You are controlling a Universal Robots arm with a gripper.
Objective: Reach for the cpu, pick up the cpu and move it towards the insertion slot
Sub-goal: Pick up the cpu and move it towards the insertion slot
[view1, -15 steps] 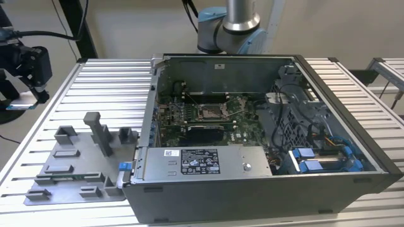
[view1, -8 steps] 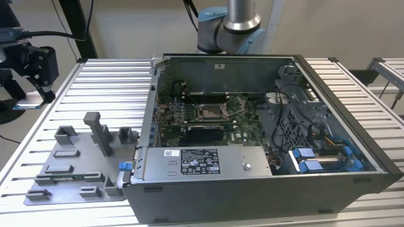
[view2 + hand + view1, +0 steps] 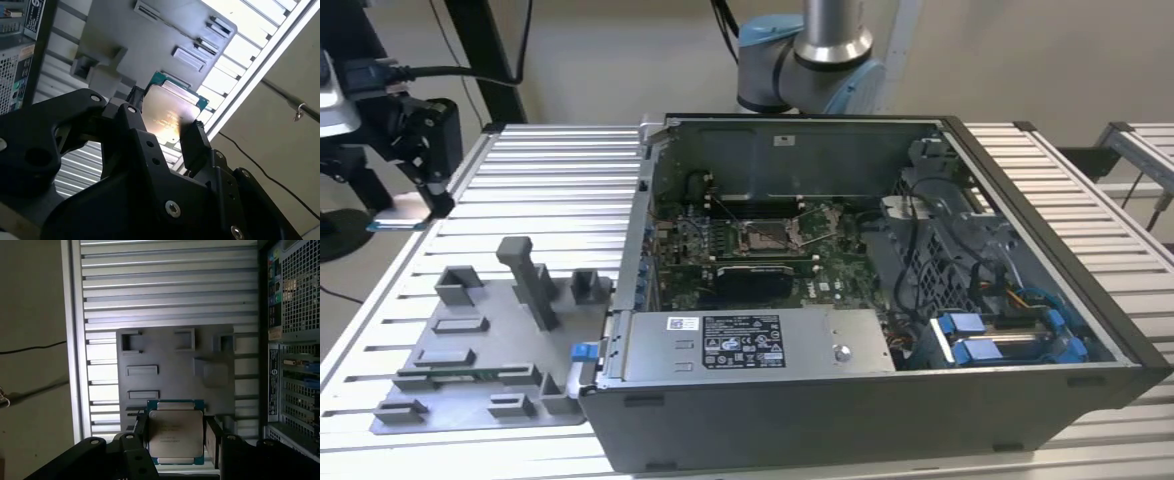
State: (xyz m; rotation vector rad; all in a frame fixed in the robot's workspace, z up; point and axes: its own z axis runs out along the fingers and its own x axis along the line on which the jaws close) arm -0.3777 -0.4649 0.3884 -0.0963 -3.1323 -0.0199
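Open dark computer case point(image 3: 881, 410) on a slatted metal table point(image 3: 547, 190), grey fixture plate point(image 3: 480, 385) with upright blocks just beside the case, labelled silver cover point(image 3: 747, 345) and blue connectors point(image 3: 994, 340) inside the case

You can't see the cpu point(image 3: 175, 422) whole: in the second wrist view the black body of the gripper point(image 3: 176, 440) covers its near edge, and the fingers point(image 3: 213, 437) pinching it mask its sides. The cpu in turn hides part of the grey fixture plate point(image 3: 175, 370). In the exterior view the arm point(image 3: 834, 40) runs off the frame at twelve o'clock, the worktop point(image 3: 547, 160) at six, and on the insertion slot point(image 3: 765, 238) the lever is too small to make out.
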